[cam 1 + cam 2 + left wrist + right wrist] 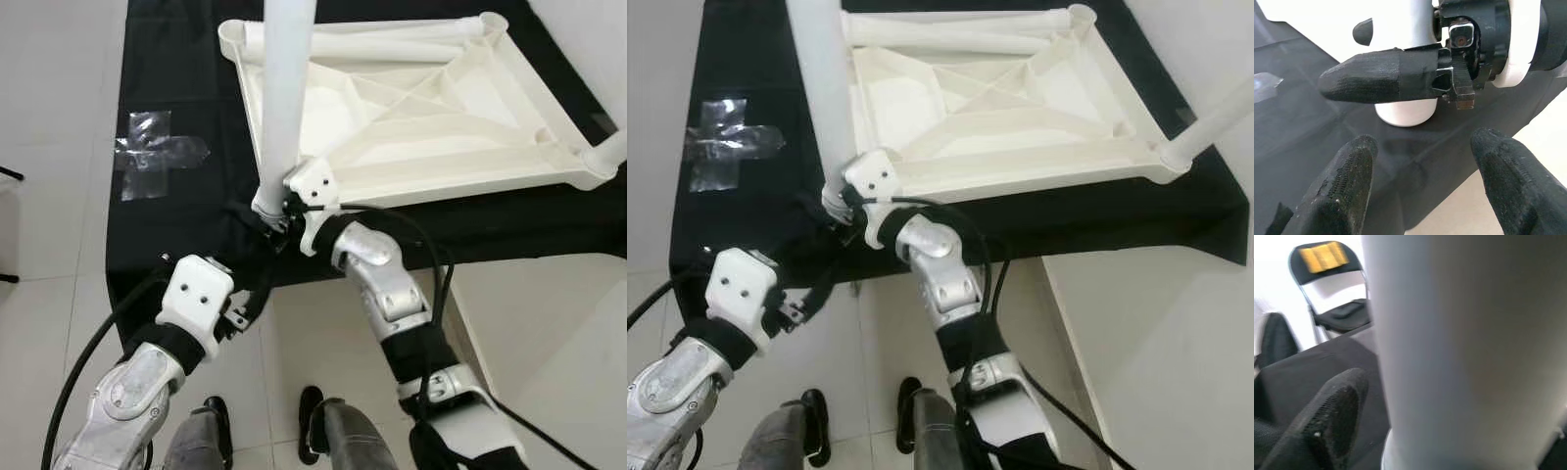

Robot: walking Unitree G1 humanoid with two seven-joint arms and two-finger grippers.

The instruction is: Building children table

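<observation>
— Tabletop (411,108), white, ribbed underside up, lying on the black cloth (186,88) toward its right edge. Starting at the cloth's left edge?

— Clear tape cross (147,152) stuck there. Further in, near the front edge, left gripper (1420,181) low over the cloth, fingers (1339,196) spread apart, pinching nothing.

— And just beyond?

— White table leg (286,98) standing up at the tabletop's near left corner. Right gripper (279,211) open around its base, one black finger (1381,78) laid across the tube.

— Anything rightward?

— Loose leg (382,44) lying along the tabletop's far rim. Another leg (1215,122) sticking out at the near right corner. Folding chair (1334,284) beyond the cloth, in the right wrist view.
</observation>
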